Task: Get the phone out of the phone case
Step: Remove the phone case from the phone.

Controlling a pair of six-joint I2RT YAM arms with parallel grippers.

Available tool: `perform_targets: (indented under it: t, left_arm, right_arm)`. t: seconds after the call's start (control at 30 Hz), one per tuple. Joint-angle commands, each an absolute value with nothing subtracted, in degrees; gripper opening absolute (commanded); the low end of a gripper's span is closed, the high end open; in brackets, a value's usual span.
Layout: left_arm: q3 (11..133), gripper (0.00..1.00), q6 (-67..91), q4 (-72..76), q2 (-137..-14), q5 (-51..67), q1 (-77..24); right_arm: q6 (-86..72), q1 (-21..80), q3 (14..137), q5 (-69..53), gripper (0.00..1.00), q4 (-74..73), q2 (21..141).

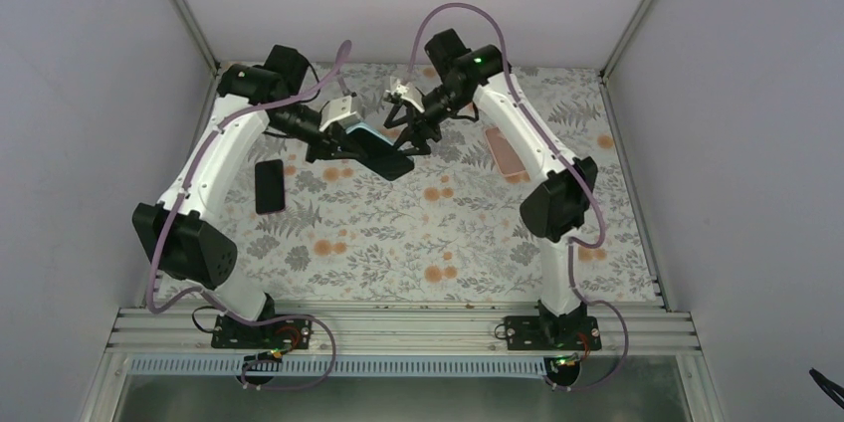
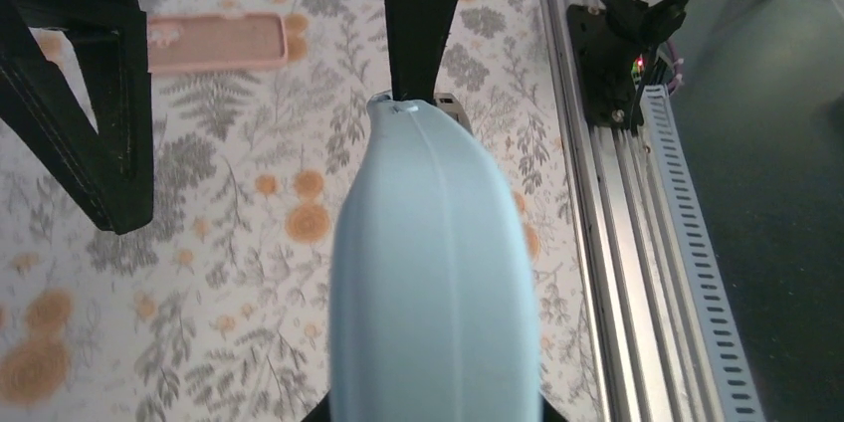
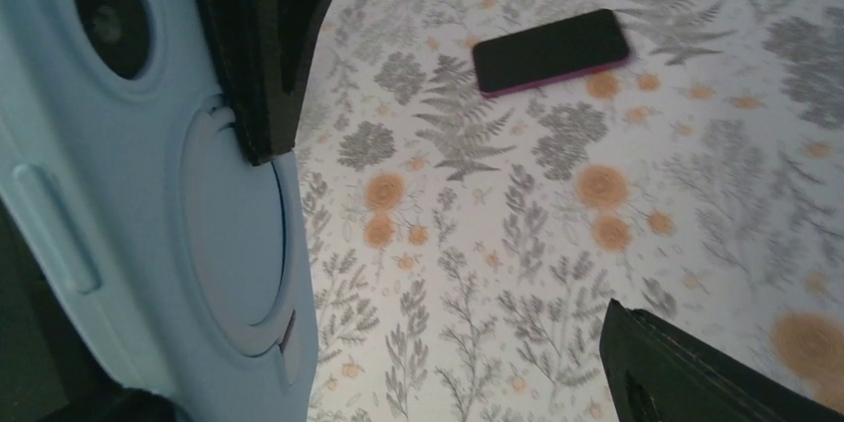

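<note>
Left gripper clamped blue case, phone inside, aloft over table — anchor for peeling. Right gripper stood open, one finger at case end on screen side — likely to push phone out.

The phone case is smooth matt plastic, the rail ribbed metal.

You have two phones, a bare phone at left and a cased phone upper centre, plus two cases: blue case, pink case.
</note>
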State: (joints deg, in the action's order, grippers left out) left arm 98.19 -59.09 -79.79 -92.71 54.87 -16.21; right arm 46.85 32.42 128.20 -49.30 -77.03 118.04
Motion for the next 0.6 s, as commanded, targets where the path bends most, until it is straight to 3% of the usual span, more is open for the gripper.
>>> perform_targets:
  t: [0.0,0.13,0.17,0.2,0.23,0.27,0.33,0.43,0.57]
  left_arm:
    - [97.8,0.02,-55.3,-71.9,-92.4,61.8,-20.9]
    - [94.2,0.04,-50.4,-63.0,-89.1,55.5,-20.4]
    - [94.0,0.12,-49.7,-61.7,-88.7,53.7,-20.3]
    - [94.4,0.26,-49.4,-61.4,-88.4,52.3,-20.1]
    - [94.8,0.45,-49.1,-61.4,-88.1,51.2,-19.7]
    - [95.6,0.55,-49.1,-61.7,-87.7,50.6,-19.1]
    - [96.2,0.76,-49.2,-61.7,-86.3,48.2,-18.6]
    - [96.9,0.99,-47.2,-59.3,-83.2,42.4,-17.9]
    - [96.8,1.00,-44.0,-51.6,-77.1,34.7,-17.7]
  right_arm:
    - [46.7,44.6,133.1,-72.6,0.87,-72.0,123.3]
    - [44.0,45.8,133.2,-71.9,0.62,-70.4,123.3]
    - [43.0,45.4,133.0,-71.0,0.56,-69.5,122.6]
    - [41.0,44.8,132.3,-70.0,0.43,-67.8,121.7]
    - [38.1,43.6,130.9,-69.7,0.17,-65.2,120.6]
    - [34.3,42.1,128.6,-70.2,0.05,-61.4,119.1]
    - [28.8,38.2,123.7,-72.7,0.03,-53.6,115.8]
    - [24.5,33.5,120.6,-70.2,0.03,-49.3,112.4]
    - [16.2,26.6,119.0,-66.3,0.03,-42.5,110.3]
